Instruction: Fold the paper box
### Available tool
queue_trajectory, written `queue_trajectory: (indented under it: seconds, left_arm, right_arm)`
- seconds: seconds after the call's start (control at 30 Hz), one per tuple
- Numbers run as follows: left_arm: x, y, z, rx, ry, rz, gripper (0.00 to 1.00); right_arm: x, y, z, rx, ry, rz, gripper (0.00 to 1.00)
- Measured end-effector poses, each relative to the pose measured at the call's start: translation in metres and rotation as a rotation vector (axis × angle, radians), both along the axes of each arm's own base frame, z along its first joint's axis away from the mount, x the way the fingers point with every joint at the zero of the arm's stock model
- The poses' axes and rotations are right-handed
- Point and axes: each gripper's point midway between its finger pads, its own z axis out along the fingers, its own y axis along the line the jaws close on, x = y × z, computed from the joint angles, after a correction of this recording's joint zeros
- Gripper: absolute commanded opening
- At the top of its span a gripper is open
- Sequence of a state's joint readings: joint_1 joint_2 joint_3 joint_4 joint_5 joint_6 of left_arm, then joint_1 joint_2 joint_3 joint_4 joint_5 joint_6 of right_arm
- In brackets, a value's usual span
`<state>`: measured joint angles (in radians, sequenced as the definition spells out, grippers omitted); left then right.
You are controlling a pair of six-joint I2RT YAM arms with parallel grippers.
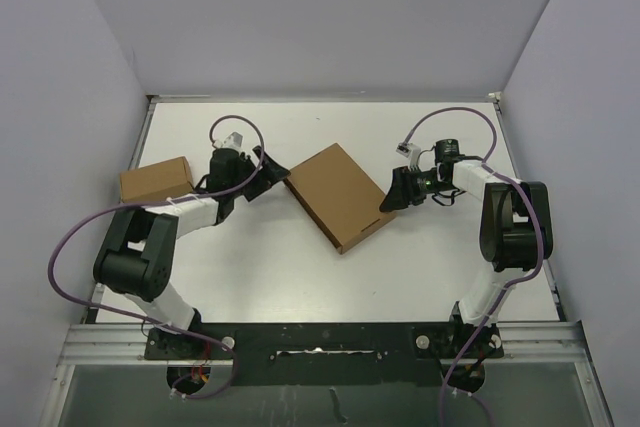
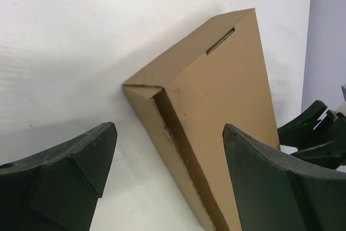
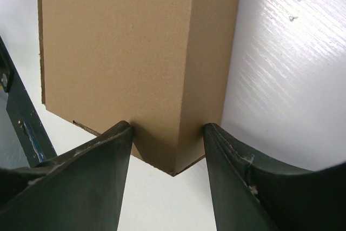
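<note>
Top external view: the paper box (image 1: pixel 335 195) lies closed and flat on the worktop (image 1: pixel 300 287), skewed at centre. Right hand (image 1: pixel 390 201) pinches its right corner; left hand (image 1: pixel 270 169) stands wide, just off the left corner. My judgement — hold the right grip steady while the left presses the side seam (image 2: pixel 181 144) flush.

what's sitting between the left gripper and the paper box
Nothing visible. The left gripper, jaws open, points straight at the near corner of the paper box, close to it. The smaller cardboard box lies behind that arm, out of the way. The right gripper clamps the opposite corner.
</note>
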<state>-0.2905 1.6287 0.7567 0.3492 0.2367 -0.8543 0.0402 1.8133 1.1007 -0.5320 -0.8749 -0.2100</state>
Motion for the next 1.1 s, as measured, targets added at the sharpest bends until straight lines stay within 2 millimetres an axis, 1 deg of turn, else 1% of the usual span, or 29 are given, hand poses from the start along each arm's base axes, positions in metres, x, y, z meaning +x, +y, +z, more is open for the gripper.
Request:
queue_trajectory:
  seconds: [0.1,0.2,0.33,0.43,0.47,0.5,0.63,0.7,0.73,0.87,0.9,0.93,0.97,1.03,1.1]
  left_arm:
    - [0.012,-0.005,0.003,-0.007,0.011,0.012,0.73]
    - [0.02,-0.01,-0.001,-0.003,0.036,0.021,0.67]
    - [0.022,-0.014,-0.014,0.011,0.083,0.021,0.56]
    - [0.02,-0.016,-0.024,0.018,0.116,0.017,0.48]
    - [0.02,-0.017,-0.028,0.02,0.127,0.016,0.45]
    - [0.019,-0.018,-0.029,0.016,0.133,0.016,0.38]
    - [0.024,-0.024,-0.024,-0.009,0.124,0.001,0.16]
    - [0.027,-0.028,-0.022,-0.025,0.116,-0.006,0.09]
    - [0.029,-0.029,-0.021,-0.03,0.109,-0.006,0.08]
    - [0.034,-0.032,-0.017,-0.049,0.081,-0.013,0.08]
    - [0.034,-0.032,-0.016,-0.051,0.079,-0.015,0.09]
    - [0.034,-0.032,-0.016,-0.051,0.076,-0.016,0.12]
    - [0.034,-0.032,-0.016,-0.05,0.074,-0.017,0.17]
    - [0.033,-0.031,-0.016,-0.047,0.062,-0.023,0.35]
    - [0.028,-0.029,-0.016,-0.035,0.053,-0.029,0.49]
  right_arm:
    - [0.0,0.0,0.0,0.0,0.0,0.0,0.53]
    - [0.0,0.0,0.0,0.0,0.0,0.001,0.53]
    - [0.0,0.0,0.0,0.0,-0.002,0.002,0.53]
    - [0.0,0.0,0.0,-0.001,-0.002,0.003,0.53]
    - [0.0,0.0,0.0,-0.001,-0.002,0.003,0.53]
    - [0.0,0.0,0.0,0.0,-0.003,0.003,0.53]
    - [0.0,0.001,0.0,-0.003,-0.007,0.007,0.53]
    - [0.0,0.001,0.0,-0.004,-0.008,0.008,0.53]
    - [0.0,0.001,0.0,-0.004,-0.008,0.009,0.53]
    - [0.0,0.001,0.0,-0.006,-0.006,0.008,0.53]
    - [0.0,0.001,0.0,-0.006,-0.005,0.008,0.53]
    - [0.0,0.001,0.0,-0.006,-0.005,0.008,0.53]
    - [0.0,0.001,0.0,-0.007,-0.005,0.008,0.53]
    - [0.0,0.001,0.0,-0.007,-0.004,0.008,0.53]
    - [0.0,0.001,0.0,-0.006,-0.004,0.008,0.53]
